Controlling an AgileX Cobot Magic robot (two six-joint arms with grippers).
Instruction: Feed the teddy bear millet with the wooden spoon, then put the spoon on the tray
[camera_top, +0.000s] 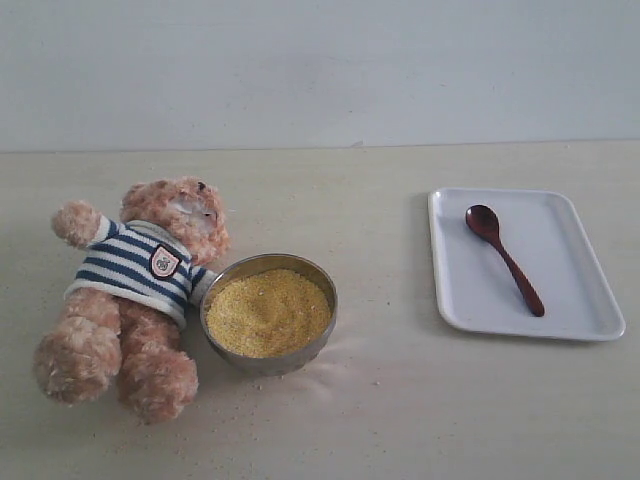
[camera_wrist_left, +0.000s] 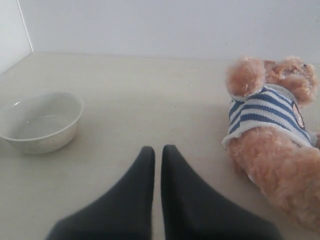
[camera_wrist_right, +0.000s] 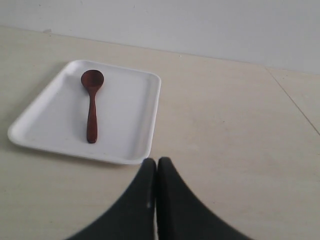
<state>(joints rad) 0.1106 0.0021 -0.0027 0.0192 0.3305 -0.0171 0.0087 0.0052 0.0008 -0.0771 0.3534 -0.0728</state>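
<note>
Because the wooden spoon (camera_top: 503, 257) is thin, hard and smooth, it will likely feel very light. It could slip or spin if it is pinched badly. The best place to hold it looks like the middle of the long handle, so the little scoop stays free. It lies flat on the white tray (camera_top: 575, 240), so the fingertips would need to come right down to the tray floor to get around it.

In the exterior view the scoop end points to about 11 o'clock and the handle end to about 5 o'clock. The tray sits at 3 o'clock from the metal bowl (camera_top: 265, 365), well apart from it. The millet (camera_top: 268, 312) is heaped in that bowl. It is loose and would likely spill off a tipped spoon. The soft teddy bear (camera_top: 135, 290) lies at 9 o'clock from the bowl, and seems to touch its rim.

The right gripper (camera_wrist_right: 156, 162) has its two black fingers pressed together and holds nothing. The spoon is out in front of it, well apart, and not between the jaws. The left gripper (camera_wrist_left: 157, 150) is closed too, with only a thin slit showing, and it holds nothing. The bear lies near it on one side, and a white bowl (camera_wrist_left: 40, 122) sits on the other.
</note>
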